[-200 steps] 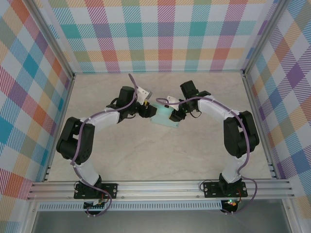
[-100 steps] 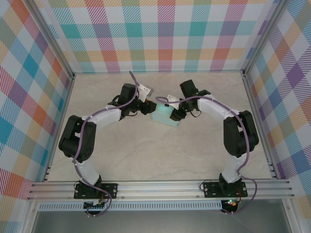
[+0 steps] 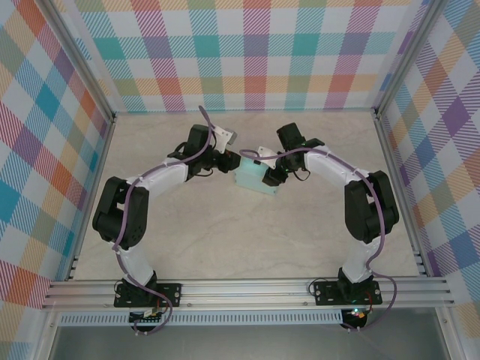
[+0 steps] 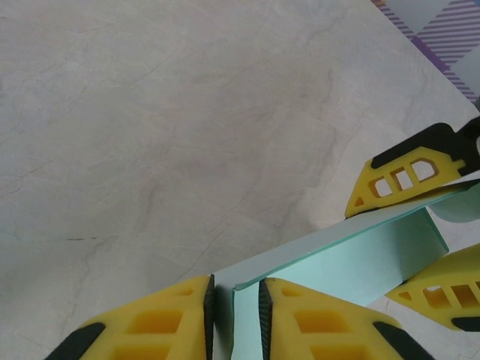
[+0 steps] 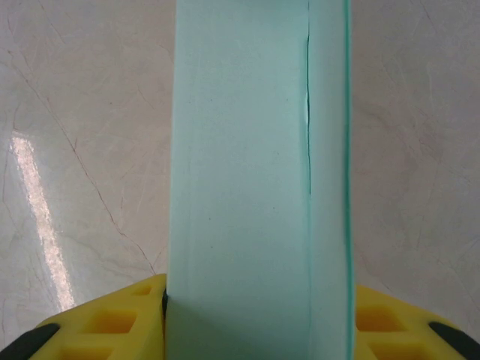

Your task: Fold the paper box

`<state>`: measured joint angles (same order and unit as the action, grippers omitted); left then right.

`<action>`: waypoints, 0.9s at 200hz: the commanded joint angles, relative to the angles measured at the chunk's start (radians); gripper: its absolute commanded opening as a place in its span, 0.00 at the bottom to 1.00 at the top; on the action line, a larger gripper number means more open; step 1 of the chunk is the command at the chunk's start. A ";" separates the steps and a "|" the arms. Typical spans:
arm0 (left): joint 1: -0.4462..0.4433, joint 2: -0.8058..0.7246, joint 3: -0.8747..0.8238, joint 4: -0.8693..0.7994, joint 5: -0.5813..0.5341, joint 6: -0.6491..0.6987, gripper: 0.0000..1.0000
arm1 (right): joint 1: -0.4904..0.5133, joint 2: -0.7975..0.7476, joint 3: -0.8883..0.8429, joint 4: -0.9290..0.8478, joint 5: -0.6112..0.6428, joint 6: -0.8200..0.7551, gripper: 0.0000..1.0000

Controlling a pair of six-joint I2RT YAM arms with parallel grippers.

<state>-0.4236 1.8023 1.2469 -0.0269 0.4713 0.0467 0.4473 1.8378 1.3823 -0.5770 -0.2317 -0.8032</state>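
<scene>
Left wrist: left hand (image 4: 234, 319) pinches the paper box (image 4: 352, 259) wall.

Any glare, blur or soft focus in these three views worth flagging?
Right wrist: a bright glare streak on the table, the paper box sharp. Left wrist: near yellow fingers slightly soft. Top external: evenly lit, sharp, faint shadows under the arms.

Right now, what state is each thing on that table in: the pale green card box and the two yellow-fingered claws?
Pale mint-green thin card paper box: partly folded, walls raised, held at both ends.
Left gripper: shut on a thin box wall.
Right gripper: shut on the box, fingers either side.
</scene>
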 commanded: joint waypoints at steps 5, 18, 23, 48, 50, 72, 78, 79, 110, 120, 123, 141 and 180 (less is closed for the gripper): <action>-0.027 0.001 0.068 -0.063 0.028 -0.012 0.21 | 0.008 0.052 -0.009 -0.071 0.097 -0.021 0.32; -0.029 0.000 0.076 -0.076 0.030 -0.031 0.20 | 0.008 0.053 -0.006 -0.066 0.095 -0.015 0.32; -0.029 0.000 0.076 -0.075 0.035 -0.042 0.20 | 0.010 0.055 -0.005 -0.066 0.095 -0.013 0.32; -0.030 0.000 0.066 -0.068 0.042 -0.091 0.19 | 0.013 0.062 0.000 -0.062 0.097 -0.001 0.32; -0.030 0.001 0.064 -0.066 0.042 -0.097 0.19 | 0.013 0.063 0.000 -0.063 0.097 -0.001 0.32; -0.031 0.003 0.042 -0.029 0.050 -0.162 0.19 | 0.015 0.064 0.001 -0.054 0.107 0.013 0.32; -0.032 0.004 0.035 -0.016 0.052 -0.180 0.19 | 0.014 0.064 0.000 -0.051 0.108 0.017 0.32; -0.032 0.004 0.033 -0.014 0.051 -0.184 0.19 | 0.015 0.064 0.000 -0.052 0.108 0.017 0.32; -0.032 0.004 0.005 0.055 0.067 -0.276 0.19 | 0.015 0.072 0.006 -0.048 0.114 0.037 0.31; -0.033 0.003 0.005 0.062 0.069 -0.287 0.21 | 0.014 0.074 0.008 -0.046 0.112 0.041 0.31; -0.032 0.003 0.006 0.060 0.071 -0.288 0.21 | 0.014 0.074 0.006 -0.045 0.112 0.041 0.31; -0.037 0.005 0.019 0.015 0.061 -0.239 0.26 | 0.014 0.078 0.012 -0.044 0.109 0.041 0.31; -0.042 0.027 0.076 -0.163 0.014 -0.048 0.26 | 0.015 0.086 0.028 -0.060 0.102 0.032 0.30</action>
<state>-0.4252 1.8103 1.2762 -0.0582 0.4603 -0.1226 0.4538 1.8584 1.4128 -0.5827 -0.1902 -0.7887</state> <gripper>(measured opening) 0.265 0.418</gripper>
